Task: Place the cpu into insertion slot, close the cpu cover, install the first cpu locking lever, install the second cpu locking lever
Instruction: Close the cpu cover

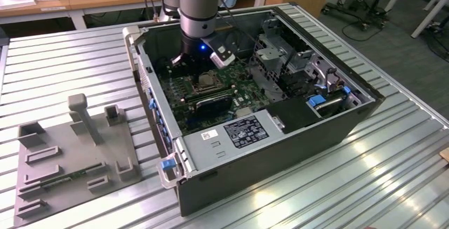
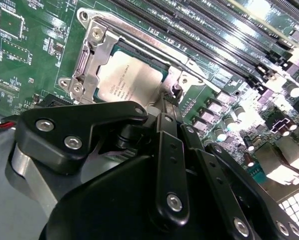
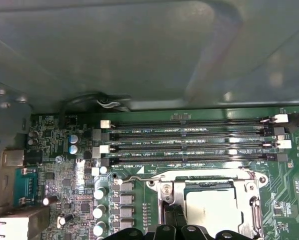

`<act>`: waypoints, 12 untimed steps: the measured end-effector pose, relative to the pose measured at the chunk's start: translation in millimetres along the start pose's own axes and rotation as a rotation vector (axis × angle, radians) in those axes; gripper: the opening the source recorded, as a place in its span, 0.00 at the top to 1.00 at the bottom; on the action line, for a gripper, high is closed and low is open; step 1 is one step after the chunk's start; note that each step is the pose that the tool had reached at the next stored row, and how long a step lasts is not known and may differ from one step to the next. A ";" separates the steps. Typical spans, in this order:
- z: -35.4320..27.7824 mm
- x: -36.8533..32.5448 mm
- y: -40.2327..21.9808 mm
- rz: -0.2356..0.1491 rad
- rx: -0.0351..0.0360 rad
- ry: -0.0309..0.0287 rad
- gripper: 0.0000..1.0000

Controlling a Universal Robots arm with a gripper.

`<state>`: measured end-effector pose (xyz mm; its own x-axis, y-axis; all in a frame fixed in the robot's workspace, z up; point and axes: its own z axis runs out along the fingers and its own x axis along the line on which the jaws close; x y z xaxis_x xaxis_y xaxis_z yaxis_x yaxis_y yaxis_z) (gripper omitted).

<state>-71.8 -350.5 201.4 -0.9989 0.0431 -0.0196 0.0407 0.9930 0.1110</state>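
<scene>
The cpu (image 2: 132,80) lies flat in the insertion slot (image 1: 205,83) on the green motherboard, its silvery top showing in both wrist views (image 3: 209,210). The cpu cover (image 2: 88,55) lies down over it as a metal frame (image 3: 165,192) around the chip. My gripper (image 2: 170,97) hangs inside the open computer case, fingers shut together with nothing held. Its tips (image 3: 173,214) rest at the cover's edge on one side of the socket. In the exterior view the gripper (image 1: 197,63) stands just above the socket. A thin lever rod (image 3: 204,173) runs along the socket edge beside the memory slots.
Long black memory slots (image 3: 189,145) lie right beside the socket. The case wall (image 3: 139,50) rises close behind them. Capacitors (image 3: 98,195) and port blocks (image 3: 19,222) crowd one side. Drive cages (image 1: 316,100) fill the exterior view's right; a grey fixture plate (image 1: 70,155) lies on the left.
</scene>
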 end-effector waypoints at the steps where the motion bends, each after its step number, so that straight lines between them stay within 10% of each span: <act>1: 0.3 0.0 -0.1 0.000 0.0001 0.0002 0.89; 12: 2.4 0.1 -0.4 0.000 0.0002 0.0005 0.89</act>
<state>-71.8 -350.6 199.0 -0.9989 0.0430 -0.0191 0.0407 0.9930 0.1108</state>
